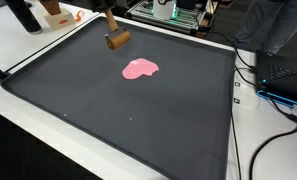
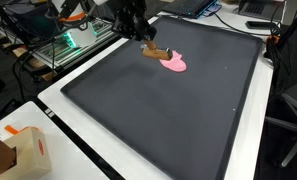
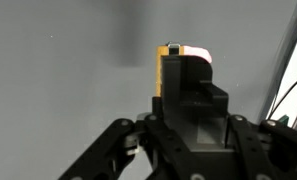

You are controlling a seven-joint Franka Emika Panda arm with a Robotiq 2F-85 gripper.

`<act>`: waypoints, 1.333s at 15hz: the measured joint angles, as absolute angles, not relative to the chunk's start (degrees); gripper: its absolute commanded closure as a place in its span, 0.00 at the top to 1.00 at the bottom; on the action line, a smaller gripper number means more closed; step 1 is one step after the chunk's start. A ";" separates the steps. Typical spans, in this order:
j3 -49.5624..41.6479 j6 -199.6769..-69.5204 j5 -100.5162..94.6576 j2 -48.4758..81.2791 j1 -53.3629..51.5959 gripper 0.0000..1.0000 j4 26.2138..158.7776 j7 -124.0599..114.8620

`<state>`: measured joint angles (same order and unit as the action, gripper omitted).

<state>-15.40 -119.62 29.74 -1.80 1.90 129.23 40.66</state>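
My gripper (image 2: pixel 144 38) hangs over the far part of a dark mat (image 2: pixel 158 110) and is shut on a brown wooden tool (image 2: pixel 159 52). In an exterior view the tool shows as a thin handle with a thick head (image 1: pixel 117 40), low over the mat; the gripper itself is cut off by the top edge there. In the wrist view my closed fingers (image 3: pixel 191 85) hide most of the tool, and only its yellow-brown edge (image 3: pixel 166 68) shows. A flat pink blob (image 1: pixel 140 69) lies on the mat beside the tool's head, and it also shows in an exterior view (image 2: pixel 175 63).
The mat lies on a white table (image 1: pixel 48 45). Cables and a laptop (image 1: pixel 288 85) sit along one side. A rack with electronics (image 2: pixel 63 45) stands behind the table. A small cardboard box (image 2: pixel 23 150) sits at a table corner.
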 measured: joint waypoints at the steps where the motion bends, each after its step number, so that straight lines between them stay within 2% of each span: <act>1: -14.95 -119.62 30.56 -0.96 2.50 0.23 129.02 41.60; 20: -9.74 -119.59 35.20 7.04 8.13 0.23 125.91 44.79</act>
